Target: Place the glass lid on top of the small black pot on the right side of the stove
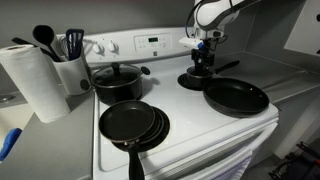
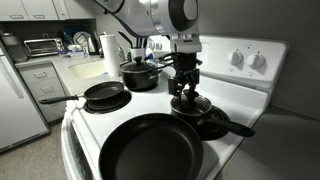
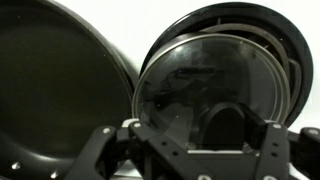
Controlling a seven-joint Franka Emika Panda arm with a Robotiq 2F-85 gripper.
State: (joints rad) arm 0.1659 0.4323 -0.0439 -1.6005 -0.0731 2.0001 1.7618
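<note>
Sitting seemingly off-centre on the small black pot at the white stove's right, the round clear glass lid was below the gripper, its hold unclear.

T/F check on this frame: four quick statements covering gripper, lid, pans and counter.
1. The gripper is over the small black pot at the back of the stove. True.
2. The paper towel roll stands on the cooktop. False: it stands on the counter beside the stove.
3. A frying pan sits in front of the small black pot. True.
4. The glass lid lies on the counter. False: it is at the small black pot, below the gripper.
</note>
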